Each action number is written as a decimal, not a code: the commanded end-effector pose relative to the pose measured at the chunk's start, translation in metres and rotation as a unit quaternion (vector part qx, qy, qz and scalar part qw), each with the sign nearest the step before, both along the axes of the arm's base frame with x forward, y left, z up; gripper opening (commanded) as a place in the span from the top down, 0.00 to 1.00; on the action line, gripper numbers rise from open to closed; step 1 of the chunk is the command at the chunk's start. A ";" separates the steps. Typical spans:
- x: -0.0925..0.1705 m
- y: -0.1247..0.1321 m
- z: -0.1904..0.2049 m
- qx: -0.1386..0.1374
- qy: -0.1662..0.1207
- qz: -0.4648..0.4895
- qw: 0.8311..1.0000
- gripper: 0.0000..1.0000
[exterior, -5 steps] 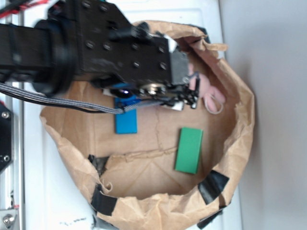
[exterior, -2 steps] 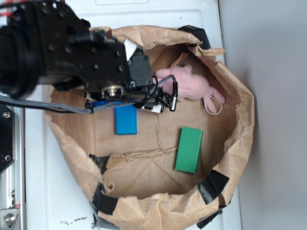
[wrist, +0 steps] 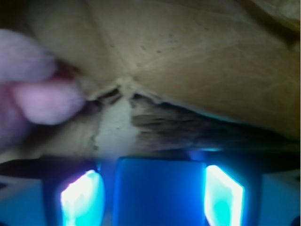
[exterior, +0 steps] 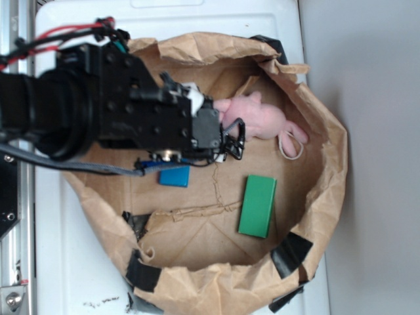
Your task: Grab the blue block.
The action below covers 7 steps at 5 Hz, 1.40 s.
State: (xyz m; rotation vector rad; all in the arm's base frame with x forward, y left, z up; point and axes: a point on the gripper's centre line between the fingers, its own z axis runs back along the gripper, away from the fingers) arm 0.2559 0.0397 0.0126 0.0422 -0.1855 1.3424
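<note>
While the black arm fills the upper left of the exterior view, the tool (wrist: 152, 197) stands open, its two glowing fingers (wrist: 81, 197) flanking the blue block (exterior: 174, 176) at centre, a gap showing only on the left side. Right of that lie a green block (exterior: 257, 205) and, above, a pink plush toy (exterior: 259, 118), all inside a brown paper bag (exterior: 328, 164).
</note>
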 end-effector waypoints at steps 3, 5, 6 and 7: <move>0.000 -0.017 0.068 -0.049 0.008 0.020 0.999 1.00; -0.004 -0.025 0.105 -0.065 -0.013 -0.010 0.998 1.00; -0.006 -0.025 0.120 -0.066 -0.019 -0.017 0.998 1.00; -0.010 -0.023 0.132 0.011 -0.108 -0.043 0.993 0.38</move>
